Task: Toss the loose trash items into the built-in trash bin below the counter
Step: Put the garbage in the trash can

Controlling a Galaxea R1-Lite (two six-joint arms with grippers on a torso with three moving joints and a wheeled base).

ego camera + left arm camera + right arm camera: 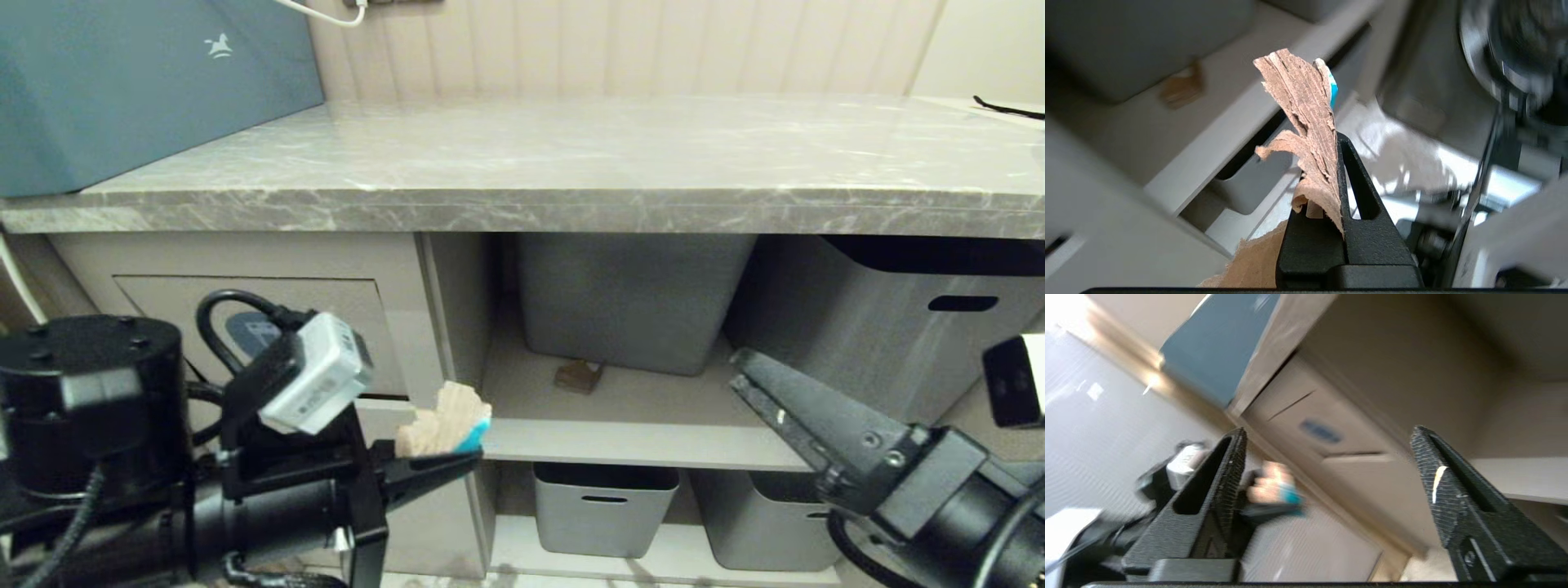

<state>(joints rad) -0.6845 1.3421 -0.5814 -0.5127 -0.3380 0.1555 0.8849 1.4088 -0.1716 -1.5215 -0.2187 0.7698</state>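
Nearest, at lower left of the head view, the black left gripper (445, 467) is seen clamped on a torn brown cardboard scrap with a teal-blue patch (445, 420); in the left wrist view the same scrap (1306, 122) stands up from between the closed fingers (1359, 192), its corrugated face exposed and the blue patch showing at its far edge. At lower right the black right gripper (763, 392) is shown with its fingers spread wide and nothing between them, which the right wrist view confirms (1327, 457). Just behind the left gripper, the beige cabinet panel carries the rectangular flap of the built-in trash bin (326, 322), marked by a blue oval sticker (249, 331) that is partly hidden by the arm's cable and the white wrist camera housing (322, 384); the held scrap is level with the flap's lower right corner, in front of the panel's edge. Beside the panel, on the upper thin beige shelf board (637, 408), a small folded brown cardboard chunk (578, 376) lies just in front of a grey plastic tub (629, 298), with a second grey tub with a slot handle (898, 318) to its right. Two more grey tubs (604, 506) stand on the lower shelf. Above all, the thick grey marble-look counter (571, 163) spans the view, bearing a blue-grey box (139, 82) at its left end against the ribbed beige wall (612, 45).
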